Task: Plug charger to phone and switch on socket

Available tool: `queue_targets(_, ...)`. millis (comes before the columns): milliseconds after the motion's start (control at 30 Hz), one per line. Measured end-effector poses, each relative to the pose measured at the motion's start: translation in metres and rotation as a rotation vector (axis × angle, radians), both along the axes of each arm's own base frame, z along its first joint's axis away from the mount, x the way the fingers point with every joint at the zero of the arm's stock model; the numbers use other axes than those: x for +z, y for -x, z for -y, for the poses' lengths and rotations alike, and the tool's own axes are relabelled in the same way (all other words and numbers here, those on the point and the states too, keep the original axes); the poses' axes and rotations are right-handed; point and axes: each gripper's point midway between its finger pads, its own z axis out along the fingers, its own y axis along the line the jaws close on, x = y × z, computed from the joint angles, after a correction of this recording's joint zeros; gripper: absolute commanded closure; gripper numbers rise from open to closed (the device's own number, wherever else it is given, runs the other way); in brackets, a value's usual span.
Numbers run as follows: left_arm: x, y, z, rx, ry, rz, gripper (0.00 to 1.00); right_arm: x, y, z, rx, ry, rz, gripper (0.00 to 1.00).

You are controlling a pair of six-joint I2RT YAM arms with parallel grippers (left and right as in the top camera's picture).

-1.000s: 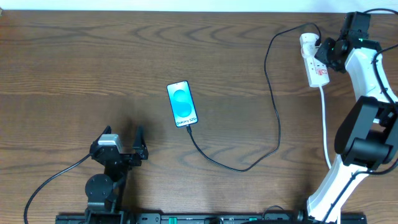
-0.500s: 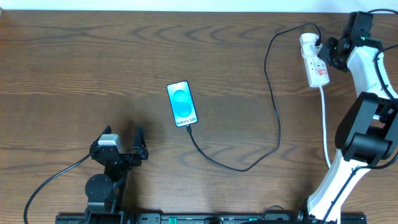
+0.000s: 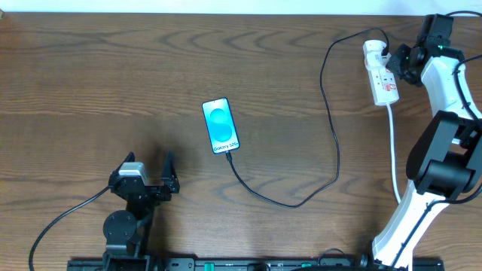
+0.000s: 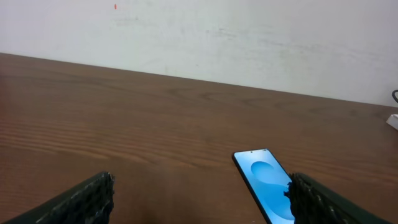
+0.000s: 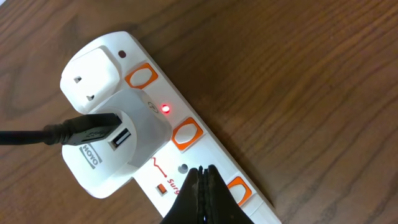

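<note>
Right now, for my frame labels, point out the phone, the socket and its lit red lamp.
phone (image 3: 221,125), overhead view, middle of its blue screen.
socket (image 3: 385,90), overhead view, cord end of its white body.
red lamp (image 5: 166,109), right wrist view, the glowing dot itself.

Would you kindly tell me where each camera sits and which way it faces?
Overhead: above the table, facing straight down at phone, charger, socket; left end effector and right end effector show.
Left wrist: low, facing across the table to phone and wall; open fingers show.
Right wrist: close above the socket, facing down; shut fingertips show.
Shared: phone, overhead and left wrist; socket, overhead and right wrist.
</note>
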Motion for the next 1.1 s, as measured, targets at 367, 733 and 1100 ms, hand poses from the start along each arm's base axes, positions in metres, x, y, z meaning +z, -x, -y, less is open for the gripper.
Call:
queue_targets(367,0.0,0.0,0.0,0.0,0.0,0.0,0.11,-0.022,-0.001,0.0,0.002,-0.011,-0.029,0.99)
queue_targets(733,0.0,0.0,0.0,0.0,0.0,0.0,0.11,-0.036,-0.007,-0.003,0.014,-0.033,-0.026,0.99)
queue_targets(1100,0.0,0.0,0.0,0.0,0.0,0.0,0.11,-0.038,-0.011,-0.008,0.034,-0.056,-0.009,0.99)
